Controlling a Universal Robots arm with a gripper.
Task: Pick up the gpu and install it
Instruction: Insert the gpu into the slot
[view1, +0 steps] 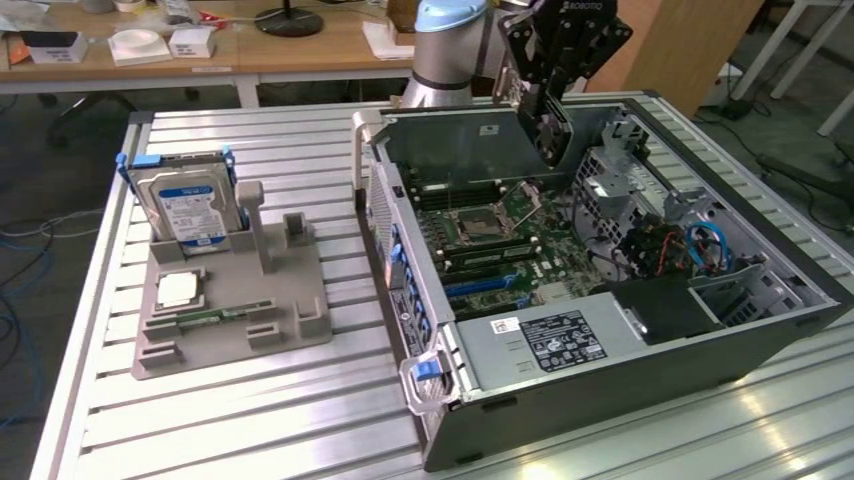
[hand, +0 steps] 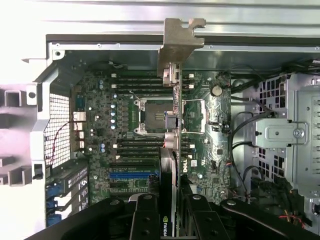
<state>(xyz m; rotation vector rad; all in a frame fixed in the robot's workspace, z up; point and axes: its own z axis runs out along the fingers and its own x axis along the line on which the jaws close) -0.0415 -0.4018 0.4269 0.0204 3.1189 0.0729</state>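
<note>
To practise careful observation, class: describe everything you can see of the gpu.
The gpu is a thin, dark card, seen edge-on in the wrist view. It has a bent silver metal bracket at one end and an NVIDIA logo near the gripped end. The hand is shut on it, with a finger on each flat face. It hangs above the motherboard inside the open computer case, not seated in a slot. Nothing but the hand appears to touch it.

The black robot hand (view1: 545, 85) holds the thin flat black gpu card (view1: 547, 140) upright over the open dark-grey computer case (view1: 641, 360) on the slatted metal bench (view1: 267, 400).
</note>
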